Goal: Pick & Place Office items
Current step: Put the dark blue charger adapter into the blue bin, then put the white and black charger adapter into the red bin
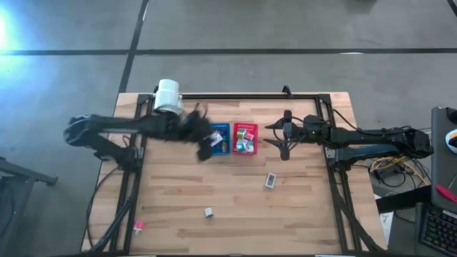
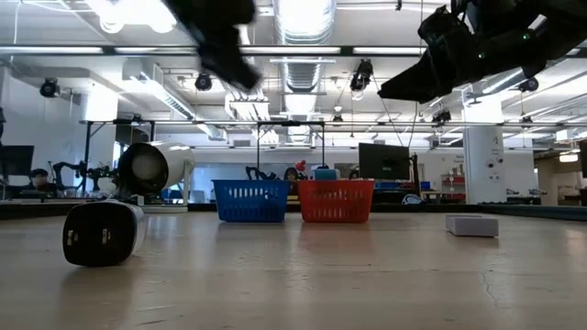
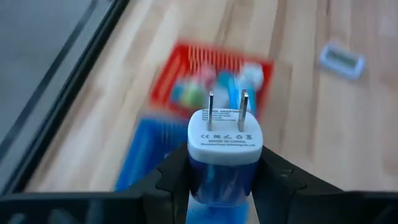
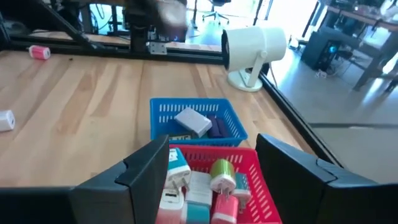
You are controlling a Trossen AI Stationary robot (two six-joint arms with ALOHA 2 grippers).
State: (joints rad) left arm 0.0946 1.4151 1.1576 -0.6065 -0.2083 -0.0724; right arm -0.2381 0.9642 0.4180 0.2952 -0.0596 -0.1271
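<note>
My left gripper (image 1: 206,148) (image 3: 224,168) hangs high over the blue bin (image 1: 218,136), shut on a blue-and-white plug charger (image 3: 224,140). My right gripper (image 1: 285,140) (image 4: 212,146) hovers open just right of the red bin (image 1: 244,138), touching nothing. The red bin (image 4: 244,154) holds several small white, teal, green and pink pieces. The blue bin (image 4: 193,111) holds a grey block and a dark piece. Loose on the table lie a white-grey piece (image 1: 270,180), a small grey one (image 1: 208,212) and a pink one (image 1: 138,226). My left gripper pinches the charger's blue body (image 3: 219,180) between its two fingers, one on each side, just behind the white cap. The two metal prongs (image 3: 227,109) point away from the gripper. The charger is lifted clear, above the bins.
A white cylinder lamp (image 1: 168,96) (image 4: 252,50) stands at the table's far left, behind the blue bin. A black frame rail (image 1: 243,95) runs around the table. In the low view a black-and-white piece (image 2: 101,234) and a white block (image 2: 472,225) lie on the near wood.
</note>
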